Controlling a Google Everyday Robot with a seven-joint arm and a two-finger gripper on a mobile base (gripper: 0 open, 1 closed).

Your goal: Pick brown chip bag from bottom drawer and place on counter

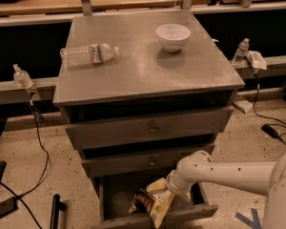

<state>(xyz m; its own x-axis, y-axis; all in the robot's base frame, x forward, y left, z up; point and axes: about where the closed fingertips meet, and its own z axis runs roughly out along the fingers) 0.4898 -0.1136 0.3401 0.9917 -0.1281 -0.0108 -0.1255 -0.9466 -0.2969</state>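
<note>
In the camera view the gripper point(173, 187) is down inside the open bottom drawer point(183, 214), right against the upper end of the brown chip bag point(151, 202), which lies crumpled in the drawer just below and to its left. Whether it is clamped on the bag I cannot tell. This looks like the grasping step. Next comes a secure hold, then a lift clear of the two drawers above and onto the worktop point(143, 75), well above it, avoiding the water bottle point(88, 55) and white bowl point(172, 36).
</note>
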